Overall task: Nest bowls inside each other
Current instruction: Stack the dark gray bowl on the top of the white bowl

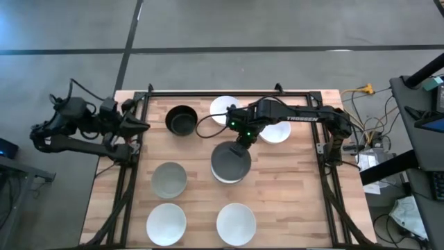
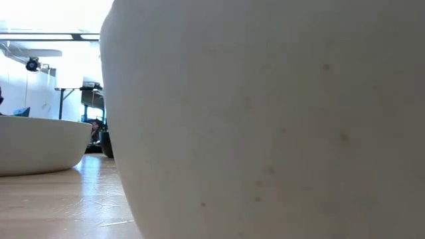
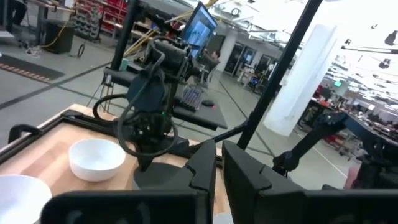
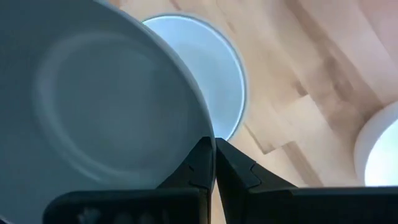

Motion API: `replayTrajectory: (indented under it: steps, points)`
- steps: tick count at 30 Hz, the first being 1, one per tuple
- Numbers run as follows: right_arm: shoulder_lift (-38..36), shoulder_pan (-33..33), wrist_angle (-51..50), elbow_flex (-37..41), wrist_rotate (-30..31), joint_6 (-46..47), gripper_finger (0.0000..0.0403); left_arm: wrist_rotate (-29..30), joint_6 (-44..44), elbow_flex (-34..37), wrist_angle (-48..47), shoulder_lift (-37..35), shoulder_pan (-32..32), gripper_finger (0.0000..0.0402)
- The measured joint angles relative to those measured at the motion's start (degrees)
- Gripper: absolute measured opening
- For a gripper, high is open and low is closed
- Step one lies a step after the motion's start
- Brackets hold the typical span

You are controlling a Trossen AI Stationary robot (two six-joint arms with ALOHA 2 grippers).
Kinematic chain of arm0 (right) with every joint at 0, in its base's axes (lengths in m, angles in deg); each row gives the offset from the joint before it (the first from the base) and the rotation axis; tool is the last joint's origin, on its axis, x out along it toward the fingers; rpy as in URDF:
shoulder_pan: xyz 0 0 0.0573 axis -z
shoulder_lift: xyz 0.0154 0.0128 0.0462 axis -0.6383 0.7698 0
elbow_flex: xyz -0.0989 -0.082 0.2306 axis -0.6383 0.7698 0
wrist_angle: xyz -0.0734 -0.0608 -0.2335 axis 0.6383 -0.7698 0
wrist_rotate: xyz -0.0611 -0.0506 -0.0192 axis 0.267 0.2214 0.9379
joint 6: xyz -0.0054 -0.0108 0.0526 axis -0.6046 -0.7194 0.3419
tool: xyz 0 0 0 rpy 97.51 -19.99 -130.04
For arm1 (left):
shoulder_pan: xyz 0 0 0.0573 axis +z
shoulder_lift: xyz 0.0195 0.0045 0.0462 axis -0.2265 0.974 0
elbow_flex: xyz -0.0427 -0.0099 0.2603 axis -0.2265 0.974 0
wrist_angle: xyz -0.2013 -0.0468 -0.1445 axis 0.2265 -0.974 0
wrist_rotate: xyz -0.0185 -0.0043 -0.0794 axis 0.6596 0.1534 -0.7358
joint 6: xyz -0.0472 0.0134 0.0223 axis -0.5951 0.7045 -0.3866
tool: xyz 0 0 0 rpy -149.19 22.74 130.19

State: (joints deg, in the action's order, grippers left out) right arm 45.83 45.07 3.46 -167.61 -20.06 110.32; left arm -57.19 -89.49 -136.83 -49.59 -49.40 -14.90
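My right gripper [image 1: 242, 141] is over the table's middle, shut on a dark grey bowl [image 1: 231, 160]. That bowl hangs over a white bowl [image 4: 217, 81], of which only a crescent [image 1: 223, 179] shows in the high view. Standing on their bases on the table are a black bowl [image 1: 181, 120], a pale grey-green bowl [image 1: 168, 178] and white bowls [image 1: 224, 107] [image 1: 277, 132] [image 1: 166, 222] [image 1: 236, 223]. My left gripper [image 1: 141, 126] waits shut at the table's left edge, touching nothing. My right gripper holds the dark grey bowl by its rim [image 4: 210, 144] on the side toward the far edge. The rim is pinched with one finger [image 4: 196, 165] over the bowl's inside and the other outside. The fingers come from above, pointing down. Whether the bowl touches the white bowl beneath, I cannot tell.
The table's black frame rails [image 1: 229, 92] run along its edges. In the low view a near white bowl [image 2: 265, 119] fills most of the picture, with another [image 2: 40, 143] to its left. Bare wood lies right of the held bowl [image 1: 291, 180].
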Motion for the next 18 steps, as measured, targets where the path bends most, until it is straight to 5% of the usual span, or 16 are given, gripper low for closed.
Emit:
replayTrajectory:
  steps: [18]
  points:
    - [6.6, -0.1, -0.3, 0.6, 0.6, 0.0, 0.0009, 1.0, 1.6, 0.8, -1.7, -2.0, 0.0, 0.0013]
